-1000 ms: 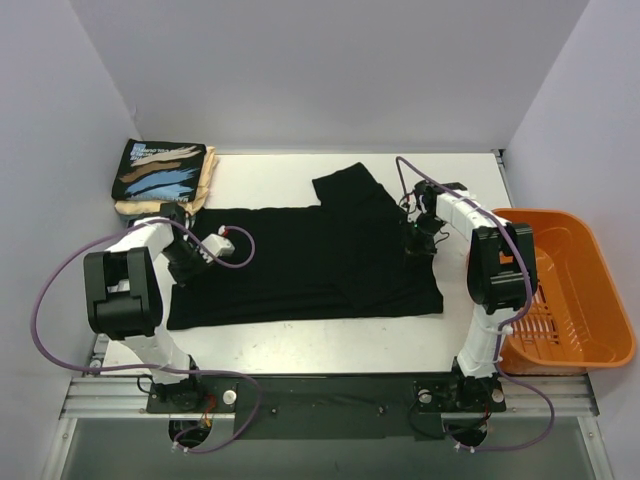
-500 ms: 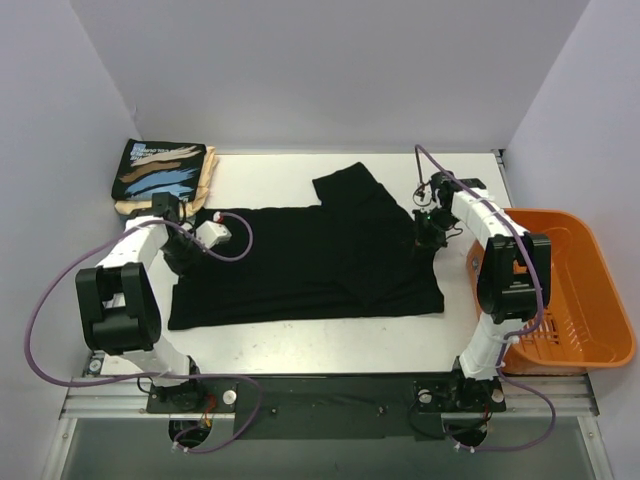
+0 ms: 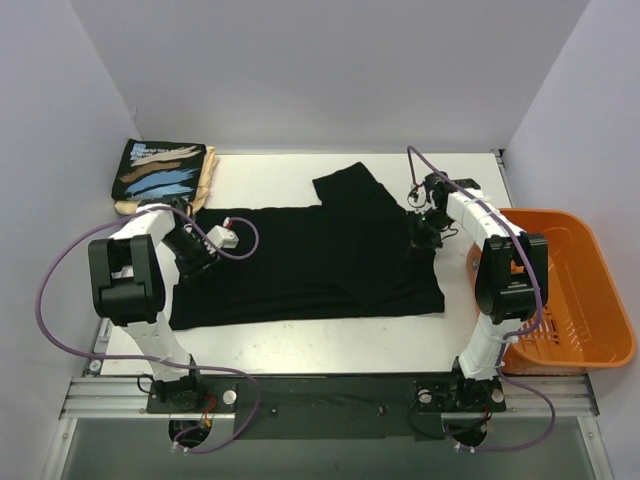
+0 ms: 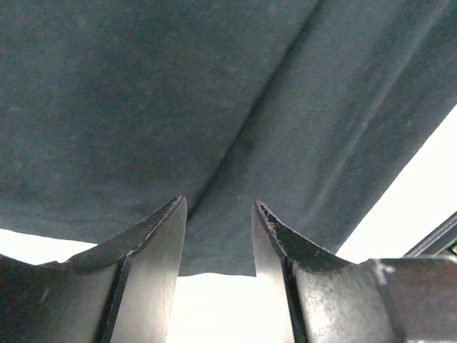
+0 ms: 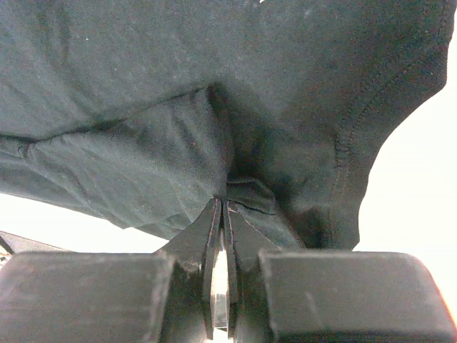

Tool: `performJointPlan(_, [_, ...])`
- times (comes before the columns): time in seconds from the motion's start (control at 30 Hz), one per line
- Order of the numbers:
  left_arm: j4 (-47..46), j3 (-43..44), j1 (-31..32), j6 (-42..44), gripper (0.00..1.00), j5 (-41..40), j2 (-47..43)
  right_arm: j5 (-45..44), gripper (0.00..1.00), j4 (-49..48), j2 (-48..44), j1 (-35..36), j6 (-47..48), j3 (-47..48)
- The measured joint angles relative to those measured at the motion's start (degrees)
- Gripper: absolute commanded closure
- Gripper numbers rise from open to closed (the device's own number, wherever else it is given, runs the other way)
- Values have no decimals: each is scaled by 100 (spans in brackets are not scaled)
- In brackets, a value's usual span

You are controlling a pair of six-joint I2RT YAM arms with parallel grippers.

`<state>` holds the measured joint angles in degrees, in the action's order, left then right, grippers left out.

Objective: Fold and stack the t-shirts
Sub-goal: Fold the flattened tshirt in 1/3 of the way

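Your right claw (image 5: 223, 206) was clamped on a fold of the plain black t-shirt (image 3: 300, 262). Your left claw (image 4: 218, 209) stood narrowly parted, the shirt's edge between its tips on the tabletop (image 3: 270, 175). You needed to close the left fully on that edge, then lift both evenly.

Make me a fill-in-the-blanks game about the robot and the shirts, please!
1. The plain t-shirt spread out on the table is ___ in colour.
2. Of the left gripper and the right gripper, the one pinched shut on that shirt's cloth is the ___.
3. The printed t-shirt sits folded at the table's far ___ corner.
4. The basket beside the right arm is ___.

Missing words: black; right; left; orange.
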<state>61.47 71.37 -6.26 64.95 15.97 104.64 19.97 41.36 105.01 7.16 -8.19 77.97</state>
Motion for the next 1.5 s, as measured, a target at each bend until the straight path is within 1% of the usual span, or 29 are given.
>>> performJointPlan(0.1, [136, 7, 61, 101, 55, 92, 85, 0, 100, 0, 0, 0, 37, -9])
performJointPlan(0.2, [260, 7, 131, 203, 69, 111, 136, 4, 100, 0, 0, -17, 66, -9])
performJointPlan(0.27, [326, 7, 162, 236, 71, 98, 140, 4, 100, 2, 0, -37, 79, -9])
performJointPlan(0.47, [363, -57, 170, 369, 71, -20, 140, 7, 100, 2, 0, -81, 81, -9])
performJointPlan(0.63, [332, -400, 166, 505, 71, -245, 140, 7, 100, 0, 0, -118, 81, -9])
performJointPlan(0.67, [323, -470, 166, 501, 80, -275, 140, 7, 100, 2, 0, -118, 81, -9])
performJointPlan(0.7, [319, -494, 166, 487, 86, -304, 118, 9, 100, 0, 0, -120, 81, -9])
performJointPlan(0.73, [310, -496, 166, 472, 97, -315, 114, 9, 100, 2, 0, -120, 81, -9])
performJointPlan(0.77, [273, -496, 166, 468, 100, -350, 116, 9, 100, 2, 0, -118, 81, -9])
performJointPlan(0.97, [302, -361, 127, 409, 100, -415, 146, 11, 100, 2, -2, -138, 81, -9])
performJointPlan(1.27, [549, 96, 31, 321, 100, -378, 37, 11, 100, 4, -131, -236, 81, -31])
performJointPlan(1.3, [553, 107, 28, 321, 89, -380, 0, 13, 100, 4, -153, -236, 81, -31])
performJointPlan(1.33, [557, 107, 24, 315, 75, -396, -22, 13, 100, 4, -173, -236, 81, -31])
performJointPlan(1.4, [562, 109, 11, 293, 59, -472, -24, 24, 100, 4, -192, -236, 81, -31])
performJointPlan(1.47, [595, 131, -31, 245, 53, -525, 13, 26, 100, 4, -201, -236, 81, -37])
performJointPlan(1.5, [654, 181, -63, 197, 53, -529, 55, 26, 100, 4, -201, -236, 81, -44])
